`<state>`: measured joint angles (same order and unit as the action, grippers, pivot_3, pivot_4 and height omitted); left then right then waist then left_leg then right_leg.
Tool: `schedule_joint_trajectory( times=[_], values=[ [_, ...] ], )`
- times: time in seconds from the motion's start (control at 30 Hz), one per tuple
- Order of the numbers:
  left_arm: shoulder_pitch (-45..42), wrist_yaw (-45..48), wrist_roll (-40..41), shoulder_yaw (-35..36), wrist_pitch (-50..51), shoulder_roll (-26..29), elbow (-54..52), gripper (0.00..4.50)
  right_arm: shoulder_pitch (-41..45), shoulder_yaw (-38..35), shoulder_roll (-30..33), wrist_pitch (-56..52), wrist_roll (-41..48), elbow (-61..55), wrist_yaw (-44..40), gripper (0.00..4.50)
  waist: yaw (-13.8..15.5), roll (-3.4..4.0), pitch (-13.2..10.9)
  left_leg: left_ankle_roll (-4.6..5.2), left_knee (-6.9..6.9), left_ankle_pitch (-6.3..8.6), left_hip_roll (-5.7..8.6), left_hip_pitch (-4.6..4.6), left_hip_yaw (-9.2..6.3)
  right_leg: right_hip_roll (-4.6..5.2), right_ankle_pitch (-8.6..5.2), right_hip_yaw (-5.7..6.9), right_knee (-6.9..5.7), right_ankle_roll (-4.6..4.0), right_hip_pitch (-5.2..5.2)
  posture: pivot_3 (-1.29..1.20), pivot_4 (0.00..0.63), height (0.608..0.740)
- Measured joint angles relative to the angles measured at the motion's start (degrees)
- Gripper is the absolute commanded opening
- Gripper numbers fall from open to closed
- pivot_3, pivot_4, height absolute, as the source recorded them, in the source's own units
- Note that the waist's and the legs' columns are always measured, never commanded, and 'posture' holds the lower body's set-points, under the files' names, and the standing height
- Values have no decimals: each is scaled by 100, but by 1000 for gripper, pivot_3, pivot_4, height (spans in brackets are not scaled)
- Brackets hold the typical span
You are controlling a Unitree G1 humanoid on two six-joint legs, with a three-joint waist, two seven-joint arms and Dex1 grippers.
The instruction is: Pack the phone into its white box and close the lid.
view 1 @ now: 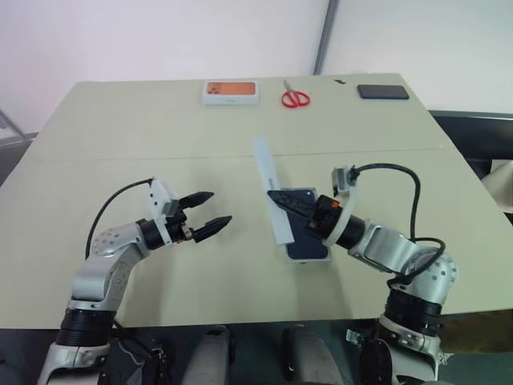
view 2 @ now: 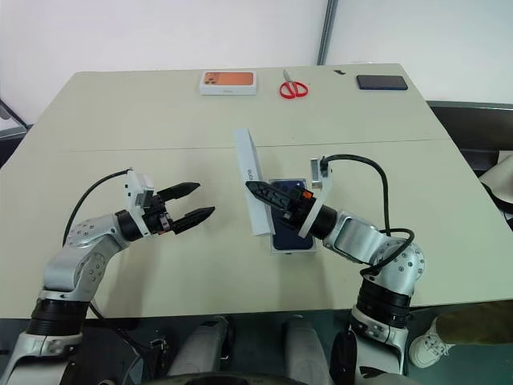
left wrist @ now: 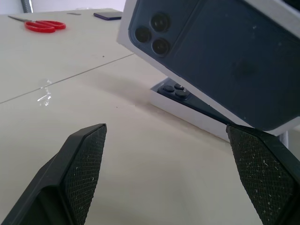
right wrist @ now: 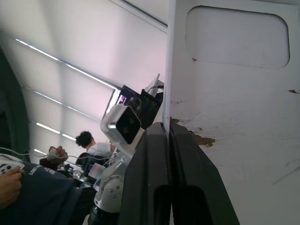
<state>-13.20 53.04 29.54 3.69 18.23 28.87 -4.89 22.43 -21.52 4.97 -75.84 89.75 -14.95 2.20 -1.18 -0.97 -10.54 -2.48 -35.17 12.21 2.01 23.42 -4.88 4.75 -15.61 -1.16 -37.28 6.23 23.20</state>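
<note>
Pale beige surface [view 1: 160, 128] with a seam running across its middle, white wall behind. Far edge, from the robot's left to right: white box printed orange [view 1: 232, 92], red-handled scissors [view 1: 295, 98], small black slab [view 1: 382, 91], each well apart from the next. Phone [view 1: 309, 245]: dark blue, lying back-up in the white box [view 1: 307, 260] near the middle of the near half of the surface; the box's thin white rim shows around the phone's near end, and in the left wrist view the camera cluster sits at the corner of the tray facing that camera. Lid [view 1: 270, 200]: white, held up on edge and tilted, its lower end just beside the left side of the box and its upper end leaning away toward the far side; the printed dark blue phone picture faces the robot's left, the pale plain inside faces the right arm. Right hand [view 1: 282, 200]: fingers pressed together on the lid's edge, gripping it, positioned above the phone. Left hand [view 1: 206, 212]: fingers spread wide, holding nothing, raised off the surface to the left of the lid and apart from it, pointing toward the lid. Background in the right wrist view: ceiling light strips and seated people.
</note>
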Motion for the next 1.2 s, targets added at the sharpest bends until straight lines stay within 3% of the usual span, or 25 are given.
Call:
schedule_joint_trajectory(
  times=[0.17,0.2,0.27,0.47,0.5,0.87,1.2],
  values=[
    [7,-42,-15,-14,-10,-48,-57,4289,-448,743,579,198,201,-54,171,53,20,-1,1,0,-1,0,1,1,0,2,0,0,7,0,-5,0,150,740],
    [9,-45,-17,-22,-9,-58,-58,4047,-463,850,587,275,151,-53,156,18,18,0,1,0,-1,0,1,0,1,2,0,0,7,0,-5,0,150,740],
    [8,-60,-18,-62,4,-108,-86,3444,-436,1009,648,438,31,-26,126,0,17,-2,4,0,-2,0,1,-2,0,1,0,1,7,0,-8,0,150,740],
    [61,-99,-30,-264,51,-355,-87,305,-302,1170,751,897,-127,245,131,0,36,-3,4,0,-3,0,2,0,0,2,0,1,12,0,-10,0,150,740],
    [57,-123,-32,-284,51,-393,-87,31,-281,1206,753,924,-112,261,144,0,32,-3,4,0,-3,0,1,0,0,2,0,1,12,0,-10,0,150,740],
    [-44,-228,-153,-288,-39,-426,-49,31,-128,1521,812,1357,899,344,888,0,17,-2,3,1,0,0,0,1,-1,0,-1,0,11,0,-6,0,150,740],
    [-99,-193,-158,-549,239,-611,88,31,-249,1715,1072,1619,447,579,736,0,28,-3,3,1,-2,0,2,2,1,1,0,0,12,0,-7,0,150,740]
  ],
)
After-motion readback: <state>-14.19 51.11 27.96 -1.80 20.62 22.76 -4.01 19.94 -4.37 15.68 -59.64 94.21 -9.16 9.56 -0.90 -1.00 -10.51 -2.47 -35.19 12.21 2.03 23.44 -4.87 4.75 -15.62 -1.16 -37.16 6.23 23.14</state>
